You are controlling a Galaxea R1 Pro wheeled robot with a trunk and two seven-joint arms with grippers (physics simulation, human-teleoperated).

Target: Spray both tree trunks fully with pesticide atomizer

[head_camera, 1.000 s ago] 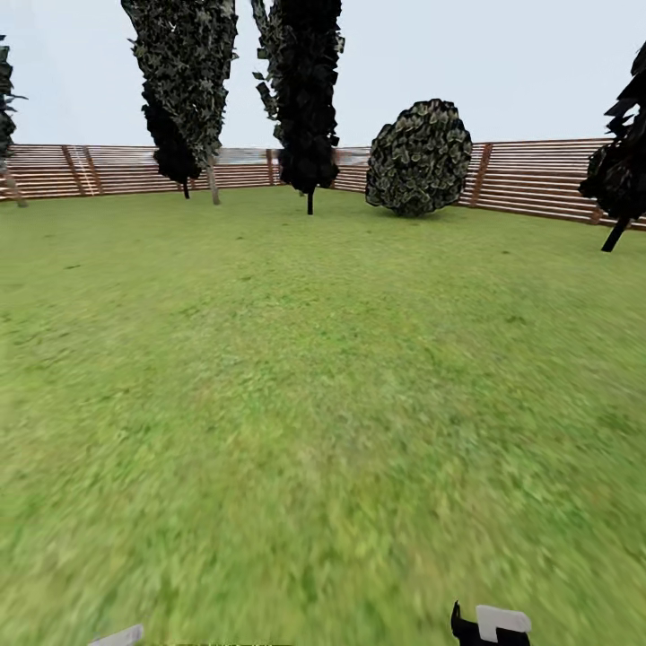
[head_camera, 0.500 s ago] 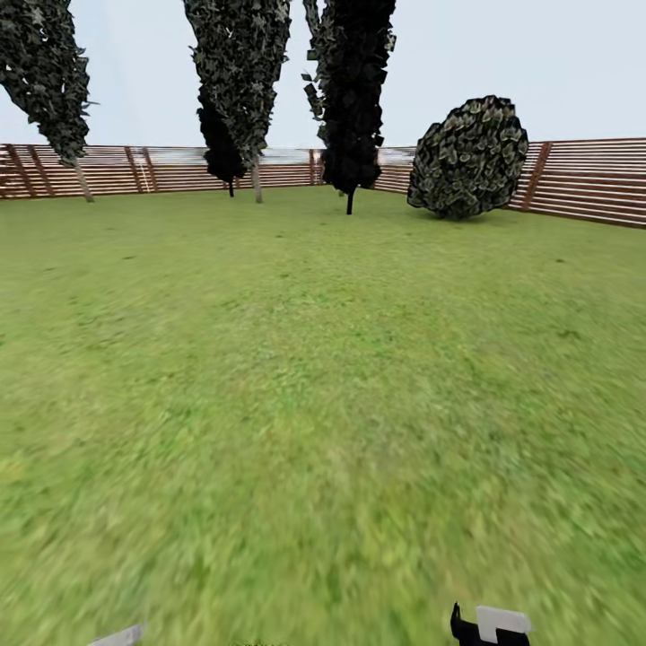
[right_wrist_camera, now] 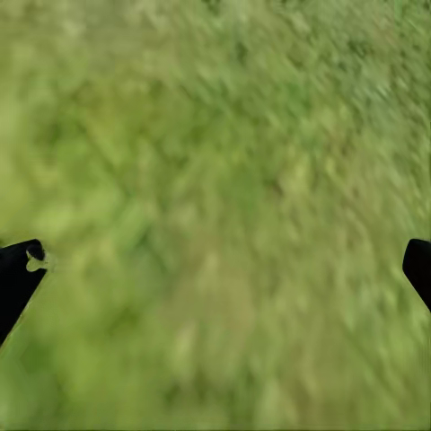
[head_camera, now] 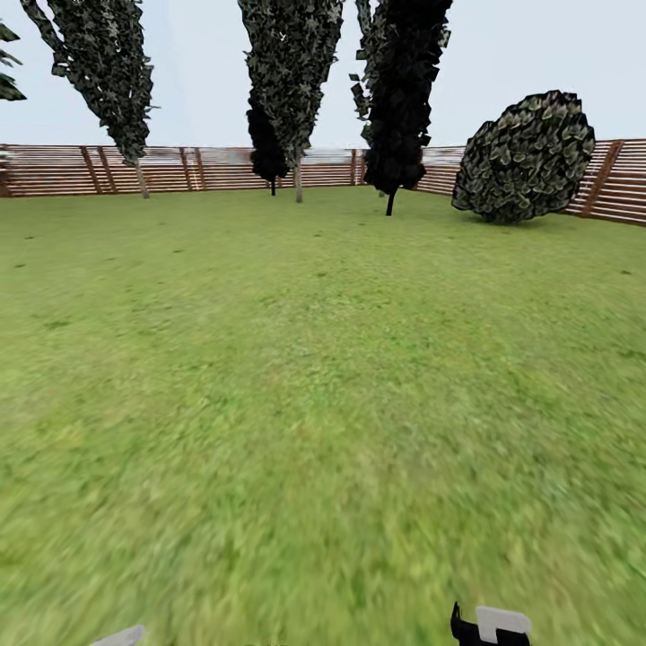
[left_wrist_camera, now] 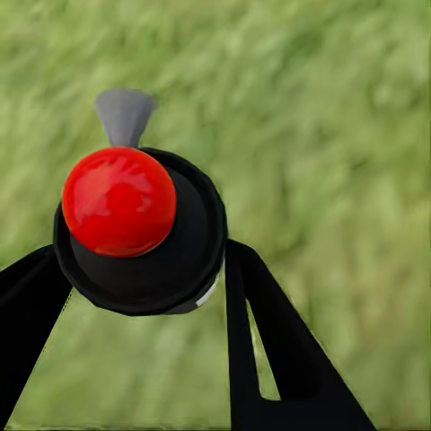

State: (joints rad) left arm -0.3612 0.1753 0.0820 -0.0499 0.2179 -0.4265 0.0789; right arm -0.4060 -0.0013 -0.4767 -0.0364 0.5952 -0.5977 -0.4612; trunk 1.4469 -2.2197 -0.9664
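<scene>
Green lawn; brown slatted fence; red-capped black atomizer.

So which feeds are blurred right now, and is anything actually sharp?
Head view: near lawn smeared, far fence and trees crisper. Left wrist view: atomizer sharp in the left gripper, grass behind it soft. Right wrist view: grass blurred throughout; right gripper jaws wide apart.
</scene>
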